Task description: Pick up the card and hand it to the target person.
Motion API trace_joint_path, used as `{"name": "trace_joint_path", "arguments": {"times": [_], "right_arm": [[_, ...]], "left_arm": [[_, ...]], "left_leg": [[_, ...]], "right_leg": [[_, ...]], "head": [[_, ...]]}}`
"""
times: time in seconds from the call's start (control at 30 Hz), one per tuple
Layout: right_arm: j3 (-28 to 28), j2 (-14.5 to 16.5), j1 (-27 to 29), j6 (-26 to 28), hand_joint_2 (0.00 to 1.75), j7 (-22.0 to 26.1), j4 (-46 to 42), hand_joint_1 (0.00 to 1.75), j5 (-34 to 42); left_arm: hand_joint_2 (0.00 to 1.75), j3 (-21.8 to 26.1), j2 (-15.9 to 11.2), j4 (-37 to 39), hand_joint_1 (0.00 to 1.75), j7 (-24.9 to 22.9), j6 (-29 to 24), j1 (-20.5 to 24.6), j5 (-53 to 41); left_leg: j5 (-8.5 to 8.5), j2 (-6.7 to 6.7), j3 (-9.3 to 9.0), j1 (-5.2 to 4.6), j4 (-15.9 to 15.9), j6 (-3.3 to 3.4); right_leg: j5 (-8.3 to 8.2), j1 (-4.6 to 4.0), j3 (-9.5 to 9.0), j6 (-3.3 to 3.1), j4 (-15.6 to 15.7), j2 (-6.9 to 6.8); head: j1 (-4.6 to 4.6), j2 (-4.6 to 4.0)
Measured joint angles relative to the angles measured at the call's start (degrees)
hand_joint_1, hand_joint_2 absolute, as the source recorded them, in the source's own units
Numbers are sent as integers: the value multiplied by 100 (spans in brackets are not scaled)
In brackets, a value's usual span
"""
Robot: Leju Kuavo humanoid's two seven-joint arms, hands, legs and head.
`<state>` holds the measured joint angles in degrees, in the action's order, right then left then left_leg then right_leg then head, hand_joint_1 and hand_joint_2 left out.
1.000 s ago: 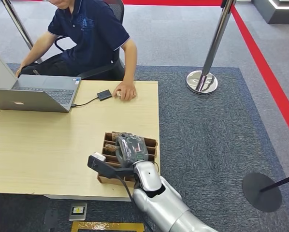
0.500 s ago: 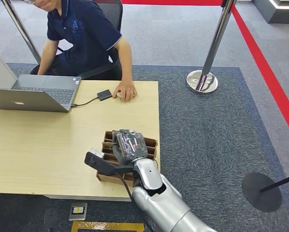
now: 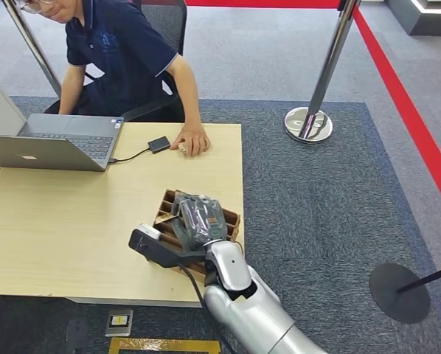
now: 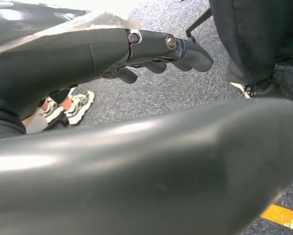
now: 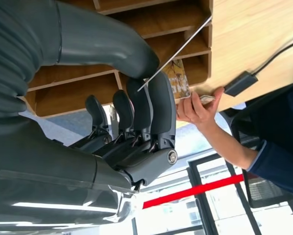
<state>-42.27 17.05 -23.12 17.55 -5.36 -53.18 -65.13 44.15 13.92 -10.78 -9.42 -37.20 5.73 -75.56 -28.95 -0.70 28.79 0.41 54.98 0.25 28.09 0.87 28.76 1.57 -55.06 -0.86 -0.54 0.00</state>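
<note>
Head view: right hand (image 3: 200, 221) sits over the slotted wooden box (image 3: 229, 219) at the tabletop (image 3: 68, 221) edge, reaching for a card; person's hand (image 3: 192, 139) rests across the tabletop.
Right wrist view: thumb and fingers (image 5: 161, 105) pinch a thin card (image 5: 174, 54), edge-on above the slots.
Left wrist view: left hand (image 4: 163, 51) hangs loose, fingers apart, holding nothing, above carpet.

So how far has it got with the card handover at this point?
Done: the right hand pinches a card at the slotted wooden box. In hand: the card is still at the box's slots, not lifted clear. Left: carry it to the seated person, whose hand rests on the table.
</note>
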Motion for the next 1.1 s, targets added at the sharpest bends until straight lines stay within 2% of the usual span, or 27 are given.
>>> {"name": "trace_joint_path", "arguments": {"times": [0.23,0.57,1.0,1.1], "right_arm": [[0,-85,184,-70,175,-49,-315,131,30],[40,-139,255,-49,175,-163,-581,137,-6],[471,22,-706,-6,175,-299,-266,137,-226],[531,75,-893,21,175,-292,-134,137,-226]], "left_arm": [[0,0,-1,0,0,371,-126,-132,30],[0,-1,-2,0,0,403,-131,-185,-19],[0,-42,-3,0,0,466,-131,-184,-145],[0,-57,-3,0,0,356,-96,-158,-182]], "left_leg": [[0,0,1,0,0,0],[0,0,1,0,0,0],[1,0,1,0,1,-1],[1,0,2,0,1,-1]], "right_leg": [[0,0,1,0,0,0],[0,0,1,0,-1,0],[-1,0,1,0,-4,0],[0,0,3,0,-4,0]], "head": [[1,0],[1,0],[1,0],[1,0]]}}
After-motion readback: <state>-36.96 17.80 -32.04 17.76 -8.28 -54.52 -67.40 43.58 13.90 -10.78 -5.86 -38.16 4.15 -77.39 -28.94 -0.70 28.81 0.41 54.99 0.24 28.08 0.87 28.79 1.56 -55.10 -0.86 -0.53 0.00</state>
